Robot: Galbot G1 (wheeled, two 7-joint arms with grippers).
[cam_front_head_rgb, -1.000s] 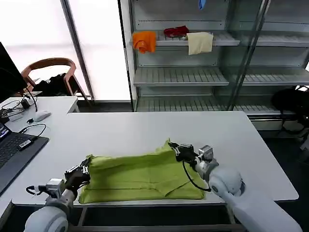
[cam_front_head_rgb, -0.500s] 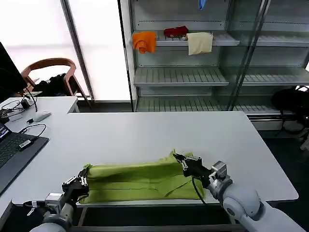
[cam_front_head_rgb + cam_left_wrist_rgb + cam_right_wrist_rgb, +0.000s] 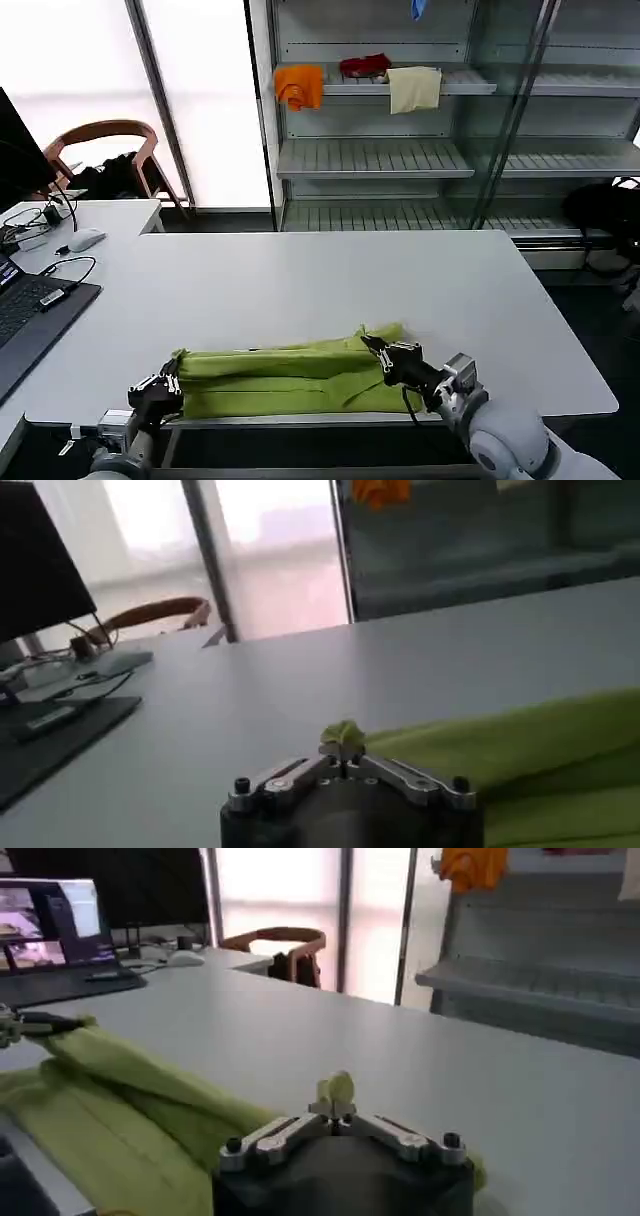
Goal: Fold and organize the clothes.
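The lime yellow-green T-shirt (image 3: 285, 378) lies as a long folded band along the front edge of the white table (image 3: 300, 280). My left gripper (image 3: 172, 383) is shut on the shirt's left end, and a small tuft of green fabric pokes out between its closed fingers (image 3: 341, 742). At the band's right end, my right gripper (image 3: 378, 350) is shut on a raised corner of the shirt. A pale green tuft stands up from its tips (image 3: 336, 1098), with the shirt (image 3: 120, 1098) stretching away toward the left gripper (image 3: 40, 1024).
A laptop (image 3: 30, 310), cables and a mouse (image 3: 85, 239) lie on the desk at left. Behind the table stand a chair (image 3: 105, 155) and metal shelves holding an orange cloth (image 3: 299, 85), a red item (image 3: 364, 66) and a cream cloth (image 3: 414, 88).
Both grippers have drawn the shirt toward the table's front edge. The cloth has flattened from a wide spread into a narrow folded band, and both arms have moved back toward me.
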